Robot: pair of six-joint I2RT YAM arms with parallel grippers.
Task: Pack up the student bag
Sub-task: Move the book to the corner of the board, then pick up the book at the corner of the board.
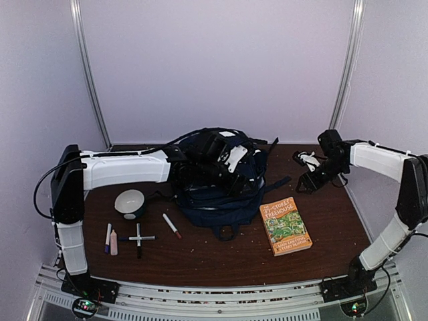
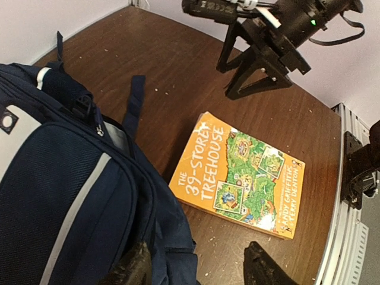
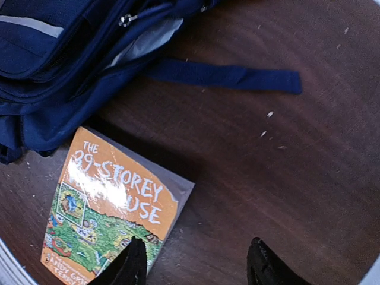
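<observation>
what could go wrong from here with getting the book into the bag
The book lies flat on the table, so the open right gripper may only lift its cover or scrape the wood. The loose strap lies across the table near that gripper and could snag. The student bag looks slumped, its opening narrow, so the book may catch on the edge.

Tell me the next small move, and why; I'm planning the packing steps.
Probably lower the right gripper onto the book: it lies flat on the table beside the bag, and the jaws stand open and empty above its edge.
</observation>
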